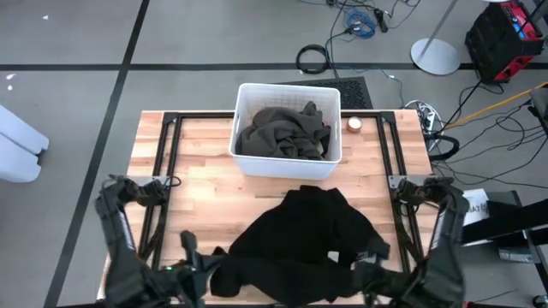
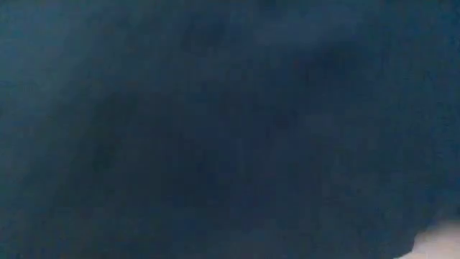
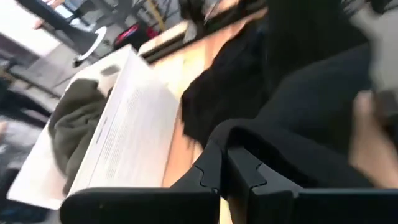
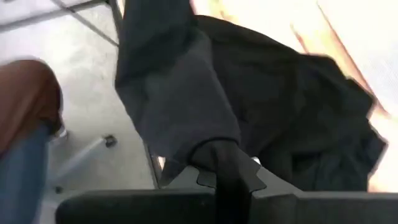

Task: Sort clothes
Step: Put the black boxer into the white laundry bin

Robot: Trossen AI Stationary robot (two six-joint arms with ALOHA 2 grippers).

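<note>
A black garment [image 1: 308, 227] lies spread over the near half of the wooden table [image 1: 197, 154]. My left gripper [image 1: 216, 272] is shut on its near left part, and my right gripper [image 1: 364, 272] on its near right part. A white bin [image 1: 287, 162] stands at the far middle of the table, with an olive-brown garment [image 1: 282, 133] heaped inside. Dark cloth [image 2: 215, 122] fills the whole low view. My left gripper pinches a fold of the black garment's near left part [image 3: 233, 134] between its two fingers [image 3: 208, 171], slanting down. The cloth runs from the hold toward the table, where the rest of the garment lies. How many layers, I cannot tell. My right gripper pinches a bunched bit of the garment's near right part [image 4: 217, 149] between its two fingers [image 4: 258, 177], slanting down. Cloth drapes away on both sides of the hold; the body of the garment [image 4: 298, 106] rests on the table.
A small round object [image 1: 354, 123] sits on the table right of the bin. A black metal frame [image 1: 167, 171] edges the tabletop on both sides. Beyond the near edge, the right wrist view shows a person's leg [image 4: 25, 143] and a chair caster [image 4: 109, 142].
</note>
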